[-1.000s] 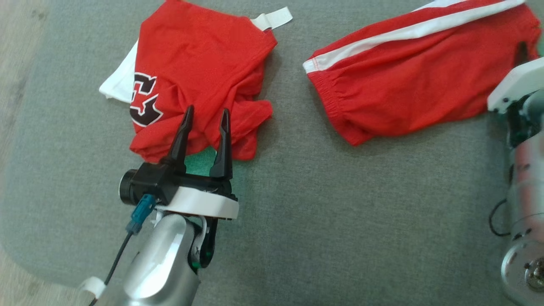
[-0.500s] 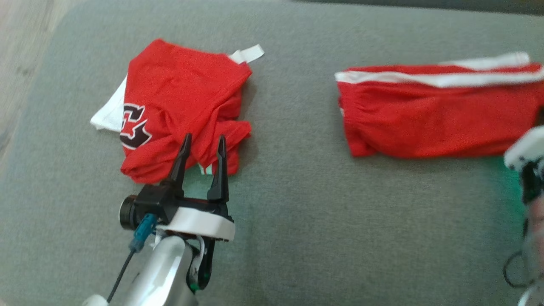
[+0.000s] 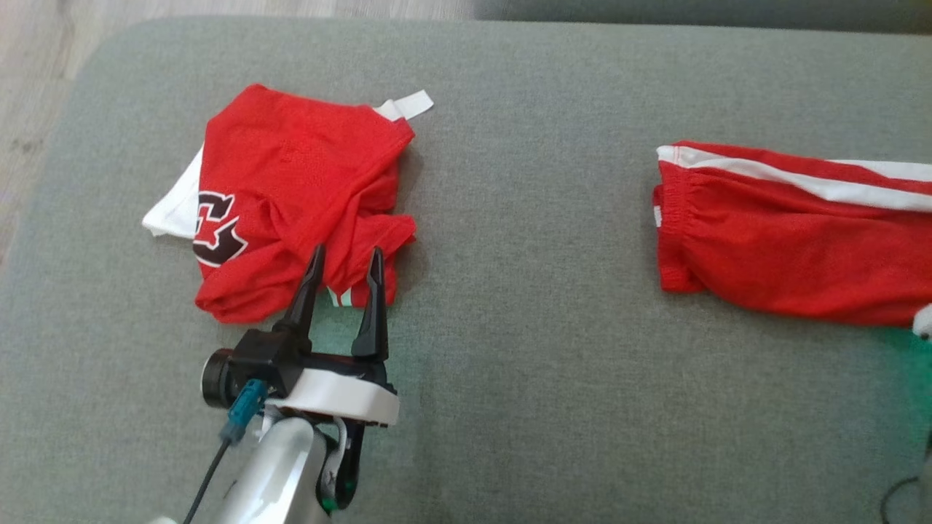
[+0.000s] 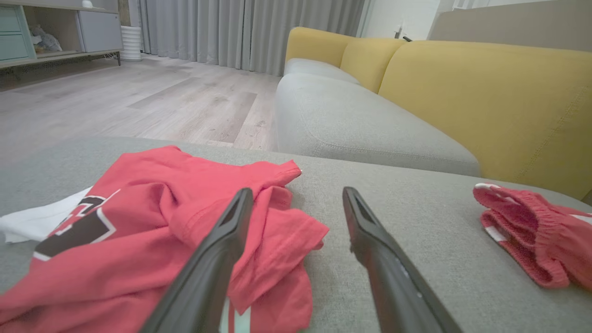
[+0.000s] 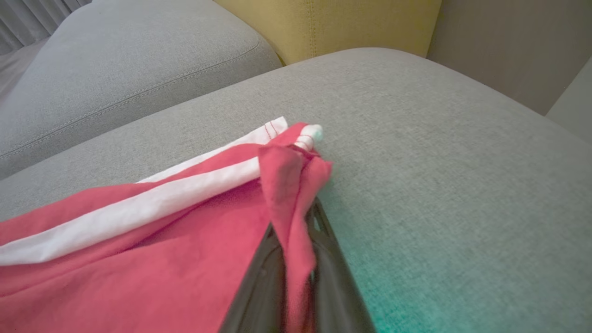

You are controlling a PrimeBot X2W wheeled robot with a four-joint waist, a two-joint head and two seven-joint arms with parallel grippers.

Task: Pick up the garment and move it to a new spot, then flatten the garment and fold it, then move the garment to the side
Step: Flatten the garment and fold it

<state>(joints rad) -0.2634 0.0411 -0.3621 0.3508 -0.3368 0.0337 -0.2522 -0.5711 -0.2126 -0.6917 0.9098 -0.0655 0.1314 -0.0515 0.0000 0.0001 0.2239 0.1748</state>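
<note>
Right gripper (image 5: 300, 226) clamped on corner of red shorts (image 5: 138, 259); left gripper (image 3: 347, 255) spread wide, tips at jersey (image 3: 291, 167) edge

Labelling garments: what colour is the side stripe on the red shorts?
It's a white stripe on the red fabric shorts; best in the head view.

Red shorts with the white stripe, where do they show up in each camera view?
Head view: shorts at the right edge, gathered end pointing left.
Left wrist view: shorts at the far right, gathered end showing.
Right wrist view: shorts across the lower left, a corner pinched in the right gripper.
Shared landmark: the grey cushion that they lie on.
</note>
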